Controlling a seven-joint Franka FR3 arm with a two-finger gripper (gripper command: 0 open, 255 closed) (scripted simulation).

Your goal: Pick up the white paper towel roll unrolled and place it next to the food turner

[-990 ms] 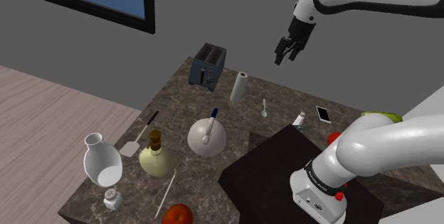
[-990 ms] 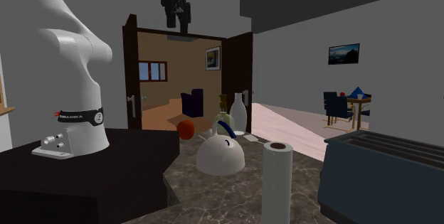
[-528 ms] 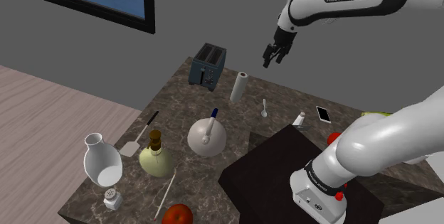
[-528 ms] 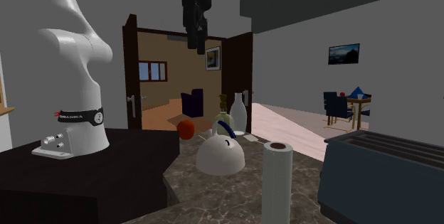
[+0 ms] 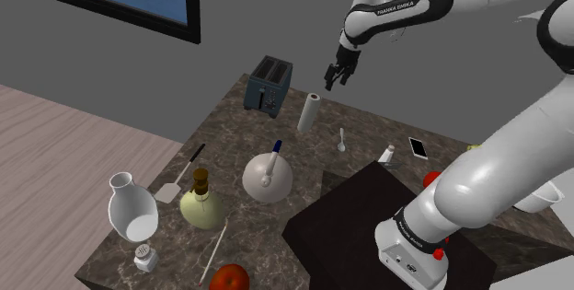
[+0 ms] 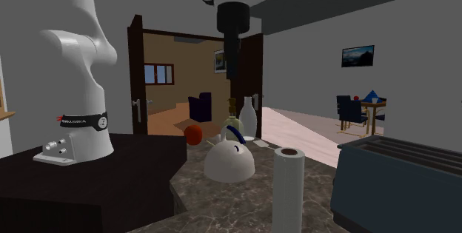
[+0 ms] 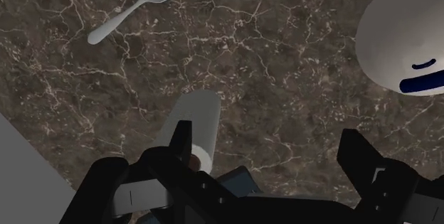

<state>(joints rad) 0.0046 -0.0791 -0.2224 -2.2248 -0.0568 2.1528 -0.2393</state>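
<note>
1. Counter (image 5: 317, 164): dark, marbled, crowded; every item below is carried on it.
2. Toaster (image 5: 268, 87): set at the far edge, near the roll.
3. Paper towel roll (image 5: 309, 111): white, upright, ungrasped, well apart from the turner.
4. Food turner (image 5: 182, 173): laid flat toward the shoulder view's left. A kettle and a bottle (image 5: 201, 201) are placed near the likely carrying path.
5. Tool (image 5: 333, 76): released, empty, hung above the roll. In the wrist view the roll is seen under one finger, not between both, so a straight descent is judged likely to topple it.
</note>
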